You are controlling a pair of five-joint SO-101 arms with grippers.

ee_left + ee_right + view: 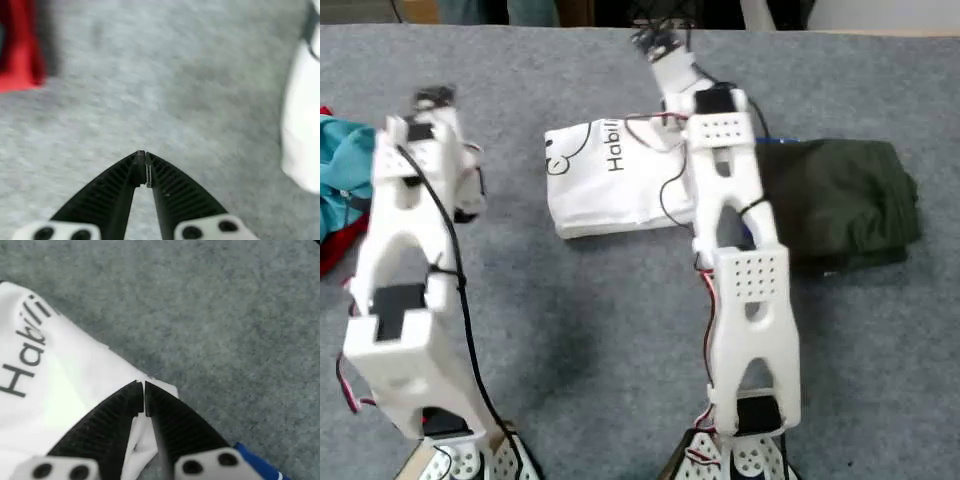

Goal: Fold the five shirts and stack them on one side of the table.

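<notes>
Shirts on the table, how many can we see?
4: white shirt folded centrally, dark green shirt folded beside it, teal shirt and red shirt at the table edge. A blue sliver may be a fifth.

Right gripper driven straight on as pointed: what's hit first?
Probably the corner of the white shirt; the right gripper lines up on its very edge, so it might meet the grey table instead.
</notes>
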